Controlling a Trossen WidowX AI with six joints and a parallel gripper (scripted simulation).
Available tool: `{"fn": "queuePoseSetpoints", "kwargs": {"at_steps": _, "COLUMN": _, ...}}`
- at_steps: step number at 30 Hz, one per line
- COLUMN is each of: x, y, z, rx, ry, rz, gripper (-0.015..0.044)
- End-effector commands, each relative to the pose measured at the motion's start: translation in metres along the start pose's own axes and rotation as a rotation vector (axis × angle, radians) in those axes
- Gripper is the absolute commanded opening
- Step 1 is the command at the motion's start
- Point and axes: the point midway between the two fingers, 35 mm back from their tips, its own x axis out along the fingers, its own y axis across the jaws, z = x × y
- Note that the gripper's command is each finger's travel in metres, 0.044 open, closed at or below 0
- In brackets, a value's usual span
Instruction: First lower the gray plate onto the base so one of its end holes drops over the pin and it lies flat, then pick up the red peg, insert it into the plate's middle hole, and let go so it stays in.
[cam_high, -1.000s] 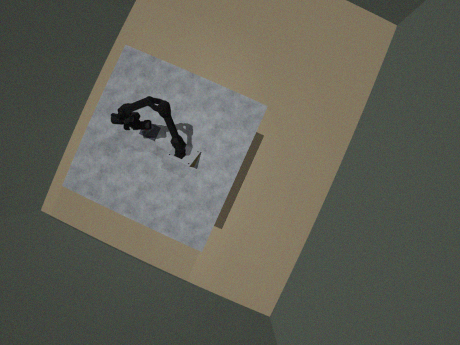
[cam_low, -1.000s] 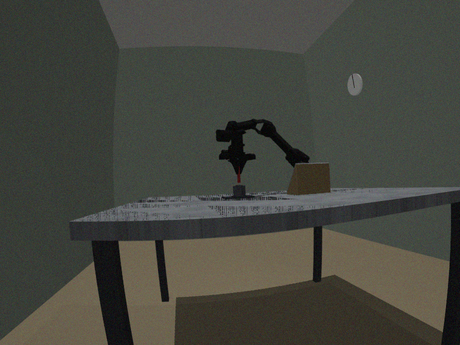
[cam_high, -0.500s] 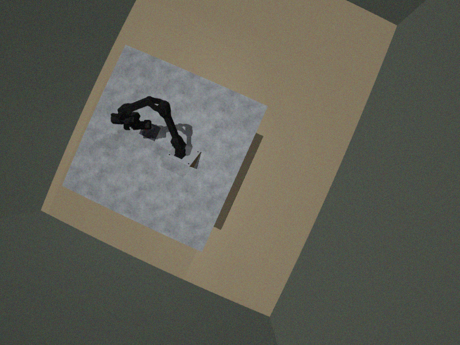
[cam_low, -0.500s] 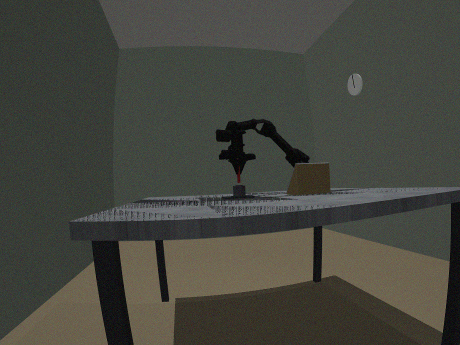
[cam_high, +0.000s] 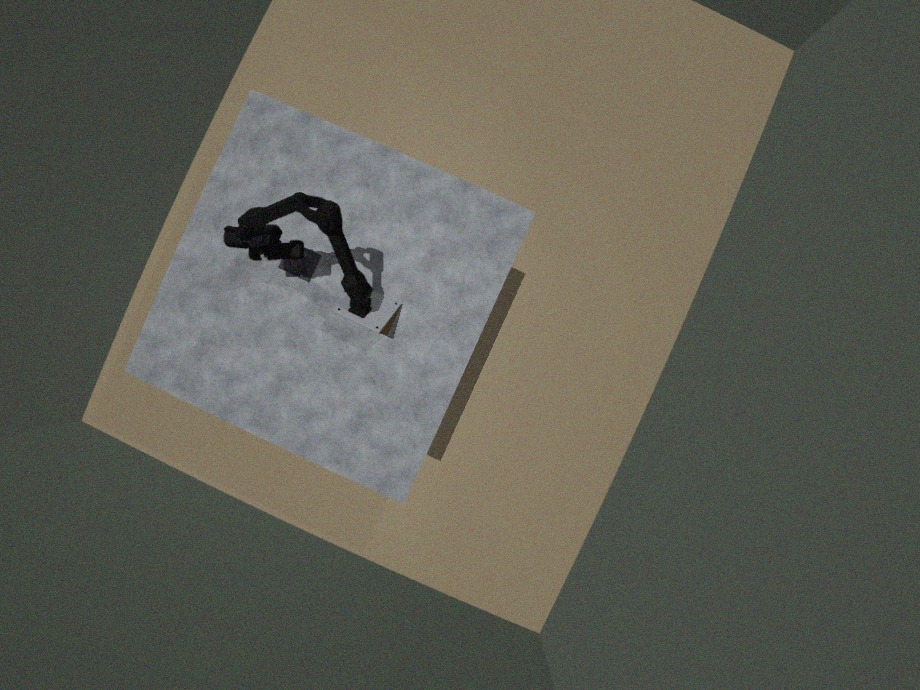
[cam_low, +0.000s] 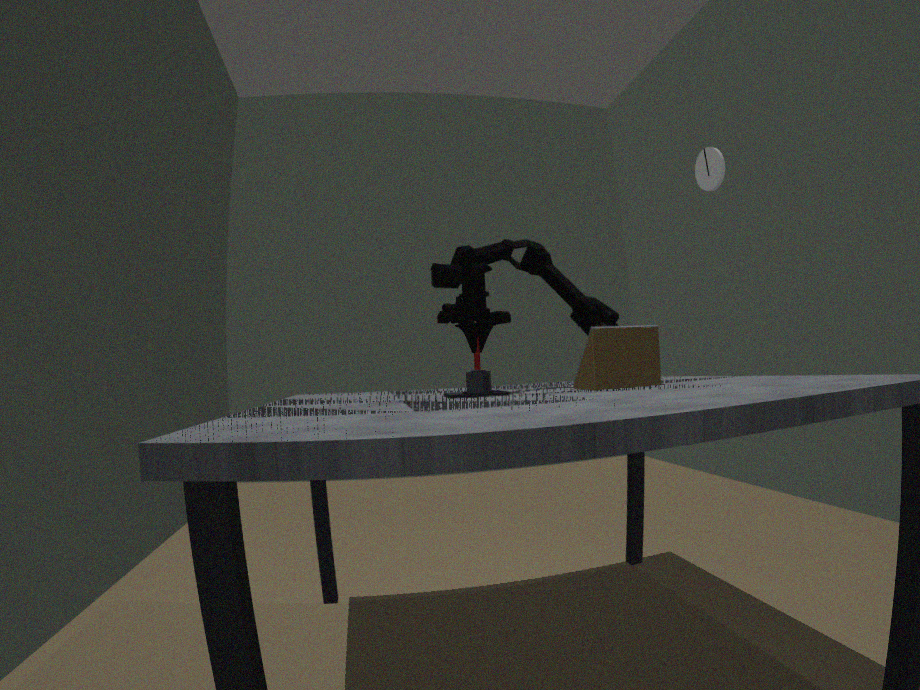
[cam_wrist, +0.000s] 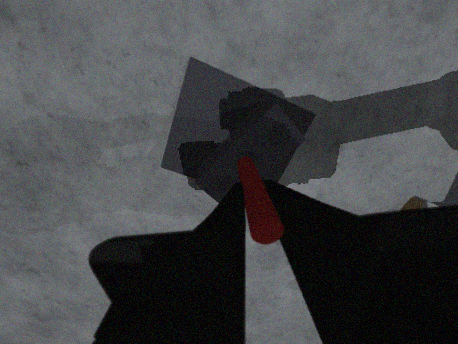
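Gripper (cam_wrist: 246, 210) pointing straight down, jaws clamped on red peg (cam_wrist: 257, 205). Peg upright, lower tip at plate (cam_wrist: 200, 107) top, over middle of it; hole hidden under gripper shadow, depth of entry cannot tell. Plate lies on base (cam_low: 460, 395) on table (cam_low: 668, 415). Beyond: tan block (cam_low: 620, 356) at arm's foot, clock (cam_low: 709, 168) on right-hand wall.

The table top (cam_wrist: 75, 100) looks like mottled, matt gray stone, and on it the gray plate (cam_wrist: 200, 95) is smooth and dull, the red peg (cam_wrist: 257, 207) above it smooth matt plastic, the gripper (cam_wrist: 245, 200) matt black
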Motion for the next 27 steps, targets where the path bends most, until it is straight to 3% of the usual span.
{"fn": "queuePoseSetpoints", "kwargs": {"at_steps": 1, "x": 0.0062, "y": -0.0015, "z": 0.0009, "rx": -0.008, "ry": -0.007, "rz": -0.004, "gripper": 0.0}}
{"fn": "queuePoseSetpoints", "kwargs": {"at_steps": 27, "x": 0.0072, "y": -0.0031, "z": -0.0011, "rx": -0.001, "ry": -0.001, "rz": -0.003, "gripper": 0.0}}
